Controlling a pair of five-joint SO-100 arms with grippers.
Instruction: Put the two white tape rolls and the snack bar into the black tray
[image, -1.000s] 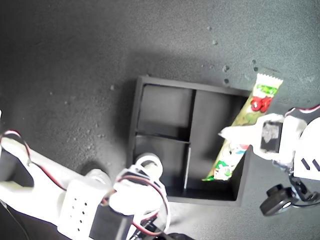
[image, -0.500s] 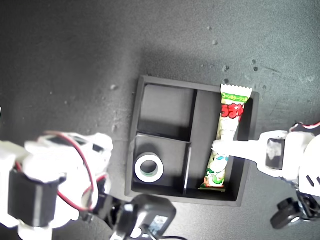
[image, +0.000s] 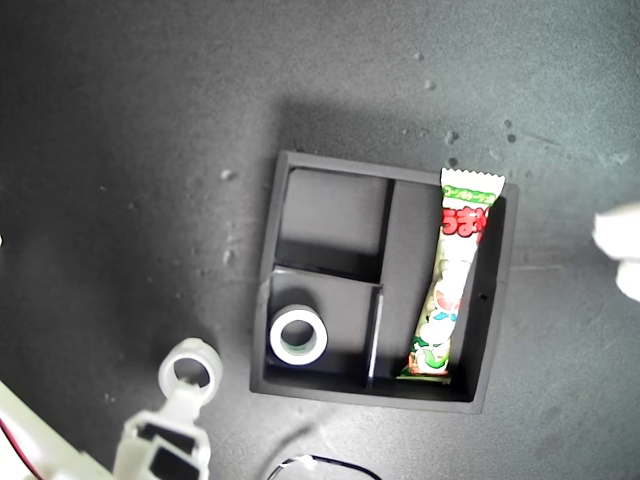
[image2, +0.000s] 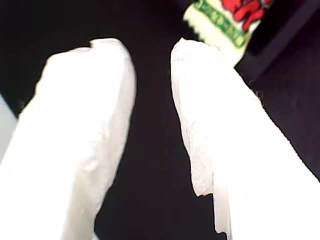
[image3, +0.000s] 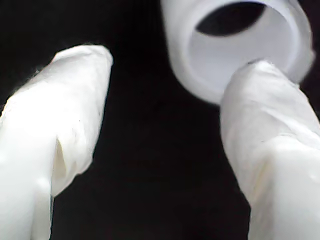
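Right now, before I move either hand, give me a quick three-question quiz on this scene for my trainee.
1. True or false: both white rolls are inside the black tray.
2. Which compartment holds the snack bar: A the long one, B a small one?
3. Fill in: the loose tape roll lies outside the tray, by my ___ hand.
Key: 1 false, only the boxed tape roll is in; 2 A; 3 second.
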